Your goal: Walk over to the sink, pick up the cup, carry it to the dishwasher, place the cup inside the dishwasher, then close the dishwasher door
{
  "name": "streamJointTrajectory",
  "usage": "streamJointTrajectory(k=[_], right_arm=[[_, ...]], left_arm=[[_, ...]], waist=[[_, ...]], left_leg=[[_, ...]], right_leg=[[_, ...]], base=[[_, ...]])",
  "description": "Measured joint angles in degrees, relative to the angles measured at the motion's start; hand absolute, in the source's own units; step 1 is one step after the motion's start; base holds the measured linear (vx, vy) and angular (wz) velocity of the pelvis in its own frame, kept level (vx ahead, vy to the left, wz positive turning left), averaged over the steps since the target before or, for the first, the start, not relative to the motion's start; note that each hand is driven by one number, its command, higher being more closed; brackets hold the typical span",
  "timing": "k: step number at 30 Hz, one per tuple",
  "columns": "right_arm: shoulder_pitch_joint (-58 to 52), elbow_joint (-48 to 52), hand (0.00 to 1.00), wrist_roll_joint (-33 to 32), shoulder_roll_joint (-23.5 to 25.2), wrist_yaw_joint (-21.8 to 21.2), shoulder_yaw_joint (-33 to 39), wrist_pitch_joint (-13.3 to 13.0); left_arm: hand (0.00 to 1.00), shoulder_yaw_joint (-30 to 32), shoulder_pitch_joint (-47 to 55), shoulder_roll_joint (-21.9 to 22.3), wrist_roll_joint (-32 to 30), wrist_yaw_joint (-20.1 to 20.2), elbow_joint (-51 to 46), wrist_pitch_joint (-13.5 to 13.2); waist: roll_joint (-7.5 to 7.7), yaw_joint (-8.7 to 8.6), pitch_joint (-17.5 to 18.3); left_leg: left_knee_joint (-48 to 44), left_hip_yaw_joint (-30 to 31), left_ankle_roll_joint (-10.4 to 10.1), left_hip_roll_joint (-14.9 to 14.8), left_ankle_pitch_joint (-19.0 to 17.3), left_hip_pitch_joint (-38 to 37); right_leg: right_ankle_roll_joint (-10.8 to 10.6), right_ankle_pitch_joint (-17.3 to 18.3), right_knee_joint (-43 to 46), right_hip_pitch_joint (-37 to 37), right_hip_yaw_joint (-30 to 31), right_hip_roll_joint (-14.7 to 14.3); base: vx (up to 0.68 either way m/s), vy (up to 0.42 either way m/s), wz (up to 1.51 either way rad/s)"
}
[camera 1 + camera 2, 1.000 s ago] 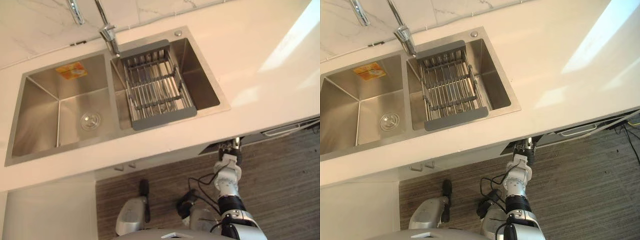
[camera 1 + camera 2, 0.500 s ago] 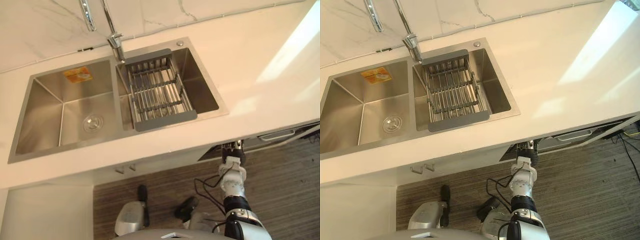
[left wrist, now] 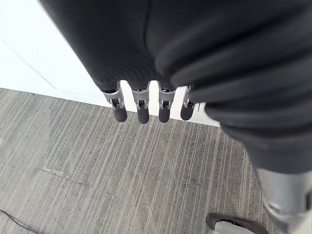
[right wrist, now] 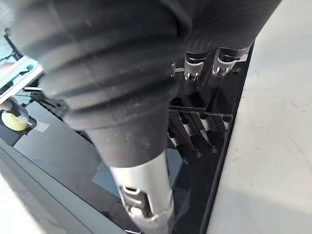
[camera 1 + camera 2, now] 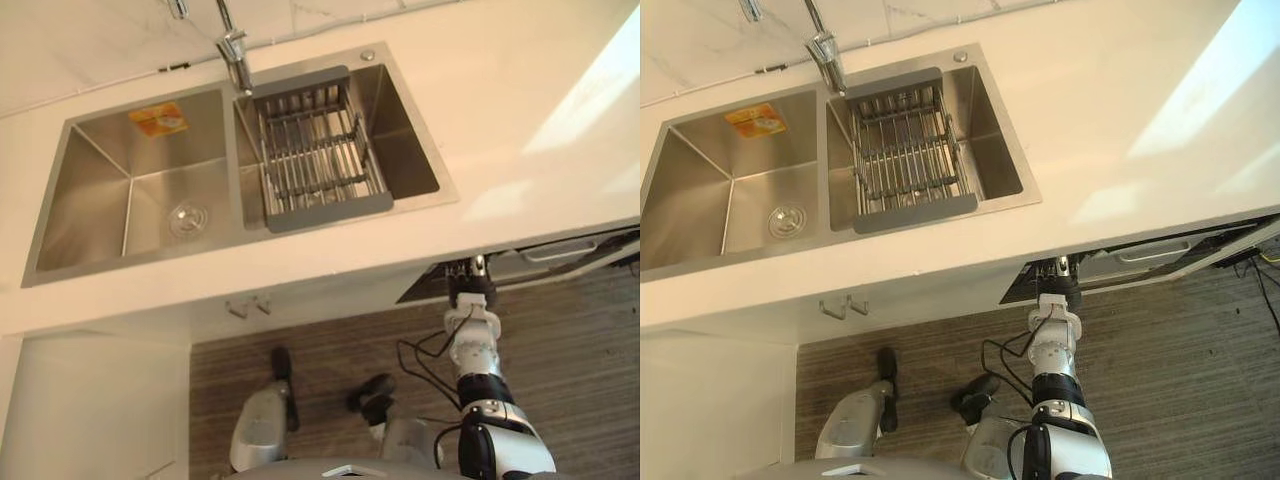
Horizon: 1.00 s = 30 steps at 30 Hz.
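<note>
Scarcely shifted since a second ago: right hand (image 5: 470, 296) at the dishwasher door (image 4: 58, 146) below the desk (image 5: 520, 130) edge, fingers (image 4: 194, 68) straight against it. Left hand (image 3: 141, 109) relaxed above the floor (image 3: 122, 170).

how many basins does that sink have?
2: the left basin, with the drain, and the right basin, holding a wire rack. None seem hidden.

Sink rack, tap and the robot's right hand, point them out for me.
Sink rack (image 5: 318, 150), left eye view, middle bars.
Tap (image 5: 235, 55), left eye view, spout.
Right hand (image 5: 470, 293), left eye view, dark cover.
</note>
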State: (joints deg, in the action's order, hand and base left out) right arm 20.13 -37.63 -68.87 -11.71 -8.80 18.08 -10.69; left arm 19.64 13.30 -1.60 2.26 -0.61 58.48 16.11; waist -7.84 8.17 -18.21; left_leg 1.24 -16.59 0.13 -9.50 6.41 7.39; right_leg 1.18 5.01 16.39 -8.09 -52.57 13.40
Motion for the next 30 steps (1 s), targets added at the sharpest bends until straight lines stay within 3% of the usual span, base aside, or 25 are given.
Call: streamJointTrajectory(k=[2, 4, 5, 6, 7, 8, 10, 12, 14, 17, 19, 21, 22, 23, 24, 25, 26, 27, 29, 30], right_arm=[[0.34, 0.05, 0.00, 2.04, -0.07, 0.05, -0.66, 0.41], [-1.40, 0.99, 0.00, 6.50, -0.06, 0.53, -5.94, 0.30], [-2.23, 1.50, 0.00, 9.07, -0.15, 0.93, -8.24, 0.54], [-3.68, 2.00, 0.00, 14.79, -0.82, 2.34, -11.60, 1.29], [-5.91, 1.35, 0.00, 20.63, 0.76, 4.35, -13.93, 1.96], [-7.54, 0.01, 0.00, 23.34, 1.77, 5.23, -15.23, 2.16], [-12.19, -6.34, 0.00, 34.46, 3.60, 8.45, -18.72, 5.02], [-15.92, -9.81, 0.00, 41.39, 5.36, 11.37, -19.79, 6.11], [-18.73, -15.93, 0.00, 45.73, 5.55, 14.50, -19.53, 8.29], [-20.72, -17.74, 0.00, 48.60, 5.50, 17.96, -17.01, 9.72], [-23.09, -19.71, 0.00, 49.15, 5.34, 19.72, -14.60, 9.59], [-23.91, -20.48, 0.00, 49.12, 5.25, 20.01, -11.96, 9.46], [-24.10, -20.48, 0.00, 49.01, 5.56, 19.35, -10.25, 9.35], [-24.07, -20.30, 0.00, 48.92, 5.93, 18.77, -8.79, 9.35], [-24.00, -20.13, 0.00, 48.91, 6.07, 18.35, -8.32, 9.42], [-24.00, -20.09, 0.00, 48.43, 6.18, 16.56, -8.30, 9.84], [-24.04, -20.16, 0.00, 48.17, 6.61, 15.01, -8.29, 9.94], [-24.03, -20.24, 0.00, 47.83, 6.80, 14.08, -8.23, 10.28], [-24.04, -21.04, 0.00, 46.15, 7.05, 10.82, -7.84, 12.40], [-23.24, -22.36, 0.00, 43.81, 6.75, 8.50, -7.61, 14.40]], left_arm=[[0.00, 0.00, -0.45, -0.04, 0.73, -0.10, -0.02, -0.21], [0.00, 0.00, -1.07, -0.28, 3.07, -0.11, 0.08, -0.49], [0.00, 0.02, -1.34, -0.30, 3.93, -0.06, 0.28, -0.44], [0.00, 0.06, -1.38, 0.81, 5.93, 0.05, 1.38, -0.59], [0.00, 0.59, -1.12, 0.02, 8.85, 0.03, 1.24, -0.51], [0.00, 0.64, -1.02, -1.11, 9.99, 0.06, 1.25, -0.61], [0.00, 0.29, -1.39, -0.02, 15.20, -0.38, 1.57, -0.58], [0.00, 0.17, -0.91, -0.26, 18.35, -0.47, 1.68, -0.54], [0.00, -1.03, -2.36, -0.81, 21.45, -0.77, 1.50, -0.54], [0.00, -2.55, -4.22, -2.87, 24.96, -1.77, 0.79, -0.48], [0.00, -3.53, -5.99, -3.28, 25.79, -1.16, -0.42, -1.16], [0.00, -5.63, -5.59, -4.05, 27.08, 0.48, -2.17, -1.70], [0.00, -6.58, -5.41, -4.04, 29.01, 2.25, -3.63, -3.31], [0.00, -8.74, -5.64, -4.22, 30.45, 3.17, -5.08, -4.48], [0.00, -9.70, -6.02, -4.26, 31.36, 3.63, -5.73, -4.52], [0.00, -11.09, -6.94, -4.09, 31.22, 4.31, -6.14, -3.70], [0.00, -11.07, -7.53, -4.61, 31.20, 4.52, -5.89, -3.16], [0.00, -11.08, -7.59, -4.96, 31.23, 4.96, -5.67, -2.55], [0.00, -11.07, -7.58, -5.90, 31.30, 7.19, -4.84, -1.36], [0.00, -10.79, -7.52, -5.56, 31.45, 8.43, -3.45, -1.22]], waist=[[-0.01, 0.30, 0.00], [1.37, 0.02, -0.25], [2.51, 0.25, -0.49], [-0.39, 0.96, 1.02], [1.85, -0.99, 0.77], [4.84, -1.42, 0.94], [4.56, -0.26, 2.82], [4.63, -1.22, 3.77], [5.44, -2.11, 3.84], [7.40, -3.31, 4.56], [8.83, -4.02, 5.47], [8.99, -4.08, 6.16], [9.21, -5.19, 6.21], [8.43, -6.04, 5.77], [8.23, -6.47, 5.81], [8.08, -6.50, 5.81], [8.25, -6.62, 5.89], [8.39, -6.63, 5.92], [10.19, -6.64, 6.43], [9.65, -5.66, 7.04]], left_leg=[[0.44, -0.60, -0.08, -1.23, -0.07, 0.54], [-0.46, -0.61, -1.88, -1.26, -0.80, 0.46], [-1.50, -0.64, -1.84, -0.84, -0.90, 0.66], [-1.91, 0.19, -0.23, -3.45, -2.89, 1.60], [-3.23, 1.05, -3.13, -1.76, -1.42, 0.89], [-3.21, 0.98, -4.17, 0.23, -0.87, -0.46], [-2.89, 2.55, -4.97, 0.19, 0.56, -2.96], [0.26, 2.39, -4.50, 1.05, -0.11, -5.21], [0.46, 2.43, -4.37, 2.38, -0.32, -5.80], [-0.32, 2.21, -3.44, 3.94, -2.48, -7.36], [-0.19, 2.65, -3.08, 5.31, -4.34, -8.73], [-0.35, 2.74, -2.49, 5.78, -5.27, -9.86], [-0.44, 4.53, -1.48, 6.05, -6.01, -10.18], [-0.71, 7.40, -0.40, 6.10, -5.84, -10.68], [-1.11, 8.95, -0.24, 5.66, -5.99, -10.36], [-1.16, 11.48, -0.30, 4.90, -6.14, -10.22], [-1.14, 13.12, -0.57, 4.77, -6.14, -10.24], [-1.16, 13.78, -1.15, 5.04, -5.80, -10.32], [-1.07, 15.89, -1.80, 7.46, -6.12, -10.80], [-1.16, 16.53, -2.68, 7.71, -7.16, -11.66]], right_leg=[[-0.08, -0.12, -0.93, -0.40, -0.03, -1.29], [0.46, -0.16, -3.59, -0.21, 0.32, -2.76], [-0.10, -0.40, -5.66, 0.10, 0.35, -3.57], [-2.03, 1.51, -2.20, 0.30, 1.08, -5.91], [1.37, 6.24, 10.52, 1.51, 9.83, -1.03], [-1.30, 9.60, 7.80, 4.04, 12.11, 0.15], [-2.91, 7.96, 1.59, 6.47, 12.12, -2.92], [-2.95, 6.93, -0.34, 7.05, 11.97, -3.87], [-3.63, 5.52, -0.37, 7.65, 12.05, -2.96], [-5.00, 5.77, 0.61, 9.18, 12.27, -1.05], [-6.10, 5.67, 6.90, 9.53, 12.24, 2.13], [-2.85, 3.02, 17.43, 5.38, 16.02, 5.52], [-3.50, -0.67, 23.79, 2.62, 20.48, 7.19], [-4.79, -1.35, 27.14, 0.22, 23.66, 7.00], [-5.68, 1.49, 24.70, 0.19, 24.90, 5.44], [-6.21, 4.23, 16.76, 0.54, 27.56, 1.80], [-6.14, 4.28, 8.75, 1.19, 30.25, -1.08], [-5.88, 3.44, 5.57, 1.56, 31.46, -1.85], [-6.01, -4.92, -0.19, 2.22, 33.39, -1.97], [-5.78, -3.70, -3.55, 4.57, 32.79, -2.03]], base=[[-0.07, -0.057, -0.09], [-0.09, -0.052, -0.14], [-0.06, -0.053, -0.36], [-0.06, -0.038, 0.07], [-0.02, -0.060, 0.38], [-0.04, -0.095, 0.61], [0.05, -0.114, 0.04], [0.13, 0.013, -0.04], [0.11, 0.067, 0.11], [0.14, 0.067, 0.01], [0.19, 0.083, 0.19], [0.14, 0.126, 0.09], [0.17, 0.097, 0.66], [0.22, 0.064, 0.90], [0.22, 0.026, 1.09], [0.16, 0.001, 1.10], [0.10, -0.014, 1.06], [0.11, -0.089, 1.03], [0.14, -0.162, 0.70], [0.13, -0.166, 0.27]])
